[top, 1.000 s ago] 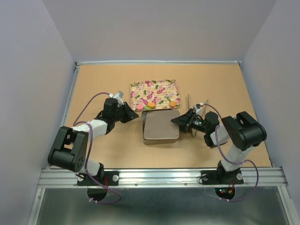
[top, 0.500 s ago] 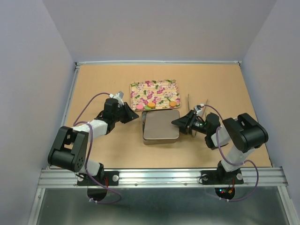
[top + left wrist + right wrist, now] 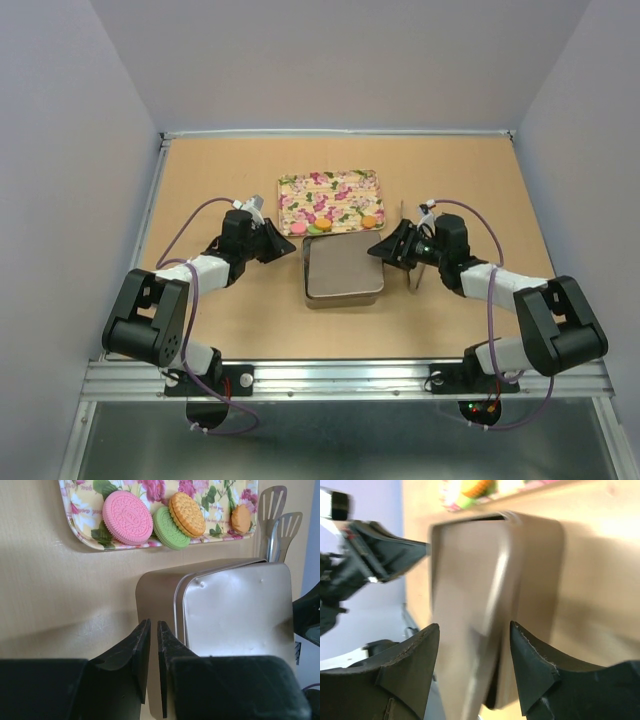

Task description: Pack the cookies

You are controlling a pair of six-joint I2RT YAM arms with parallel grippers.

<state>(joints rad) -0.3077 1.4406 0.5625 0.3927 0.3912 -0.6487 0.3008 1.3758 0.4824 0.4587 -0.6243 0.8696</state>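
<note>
The cookies lie on the near edge of a floral tray (image 3: 330, 190): pink (image 3: 127, 517), green (image 3: 170, 528) and orange (image 3: 187, 514) together, another orange one (image 3: 241, 519) further right. A tan metal tin (image 3: 343, 268) sits in front of the tray, with its lid (image 3: 235, 610) lying on top, slightly askew. My left gripper (image 3: 295, 248) is shut, empty, its tips (image 3: 153, 626) just short of the tin's left wall. My right gripper (image 3: 378, 251) is open, its jaws (image 3: 475, 627) on either side of the tin's right edge (image 3: 535, 580); that view is blurred.
Metal tongs (image 3: 415, 262) lie on the table right of the tin, under my right arm, and also show in the left wrist view (image 3: 277, 520). The tray stands just behind the tin. A raised rail (image 3: 340, 133) borders the table.
My right arm has stretched out, its elbow dropping low to the right. Its gripper has moved slightly farther along the tin's right side. The left arm has not moved.
</note>
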